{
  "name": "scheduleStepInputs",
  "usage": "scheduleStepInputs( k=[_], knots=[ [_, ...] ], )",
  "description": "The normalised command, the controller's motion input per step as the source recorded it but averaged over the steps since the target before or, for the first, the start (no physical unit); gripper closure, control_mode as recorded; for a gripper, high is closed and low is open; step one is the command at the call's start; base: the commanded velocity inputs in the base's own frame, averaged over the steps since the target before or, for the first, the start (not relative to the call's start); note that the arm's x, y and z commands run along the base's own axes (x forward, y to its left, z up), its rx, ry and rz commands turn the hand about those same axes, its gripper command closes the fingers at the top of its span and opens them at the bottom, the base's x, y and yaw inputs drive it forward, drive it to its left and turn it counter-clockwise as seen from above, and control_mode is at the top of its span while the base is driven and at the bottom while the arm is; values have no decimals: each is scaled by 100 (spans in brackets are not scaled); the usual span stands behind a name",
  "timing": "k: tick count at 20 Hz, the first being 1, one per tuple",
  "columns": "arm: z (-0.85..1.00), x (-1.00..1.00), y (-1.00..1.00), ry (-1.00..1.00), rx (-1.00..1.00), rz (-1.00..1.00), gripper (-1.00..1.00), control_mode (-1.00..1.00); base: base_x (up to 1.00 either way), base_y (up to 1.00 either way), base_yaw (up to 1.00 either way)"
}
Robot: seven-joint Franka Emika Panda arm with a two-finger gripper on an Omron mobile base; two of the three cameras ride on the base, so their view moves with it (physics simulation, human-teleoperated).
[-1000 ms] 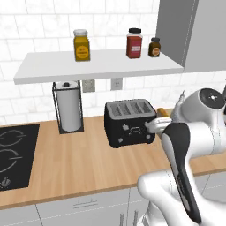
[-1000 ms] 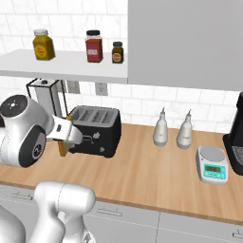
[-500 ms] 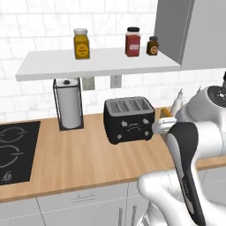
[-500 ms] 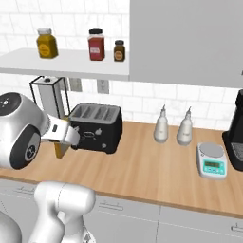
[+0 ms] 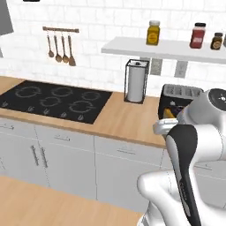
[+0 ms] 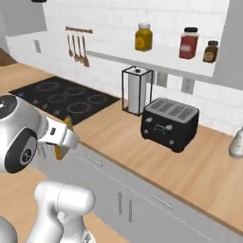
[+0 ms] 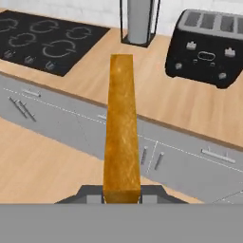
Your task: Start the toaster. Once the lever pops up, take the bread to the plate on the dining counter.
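One thin golden bread slice (grainy, rectangular) pinched by gripper.

The table is a light wood top that runs along the white tiled wall, with grey cabinet fronts under it. At its left part a black cooktop is set flat into the wood. Right of the cooktop stands a paper towel holder, upright, close to the wall. Next to it, more to the right, the toaster stands on the wood, a little apart from the holder. At the far right edge of the right base view a pale bottle stands on the table. Above, a white shelf on the wall carries three jars: a yellow jar, a red jar and a small dark jar. The floor in front of the cabinets is light wood.
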Motion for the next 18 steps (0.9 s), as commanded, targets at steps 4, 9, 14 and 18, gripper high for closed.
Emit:
scheduleStepInputs(
  k=[4,9,14,18],
  knots=[
    [0,0,0,0,0,0,100,100,-20,0,100],
    [0,0,0,0,0,0,100,100,-21,0,100],
    [0,0,0,0,0,0,100,100,-21,0,100],
    [0,0,0,0,0,0,100,100,-21,0,100]
  ],
)
